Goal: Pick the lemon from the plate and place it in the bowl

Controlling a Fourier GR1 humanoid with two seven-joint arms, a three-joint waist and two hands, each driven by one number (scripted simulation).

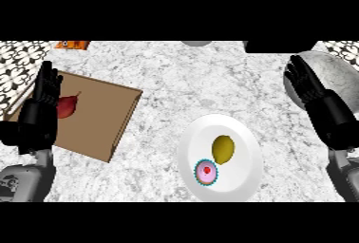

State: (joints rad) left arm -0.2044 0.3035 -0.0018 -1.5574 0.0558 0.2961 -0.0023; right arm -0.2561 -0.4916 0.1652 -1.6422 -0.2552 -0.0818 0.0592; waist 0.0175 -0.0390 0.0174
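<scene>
Sitting on the white plate [219,125], the lemon [223,149] touches nothing but lies just beside a pink cupcake [206,172]. Right hand [316,99] is open and empty by the bowl [338,70]; it should approach from above, clear of the cupcake. Left hand [41,114] rests open at the left.

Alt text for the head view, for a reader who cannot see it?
A yellow lemon lies on a white plate beside a pink cupcake, on a marble counter. Both hands are open, fingers up: the left hand over a brown board, the right hand in front of the grey bowl.
</scene>
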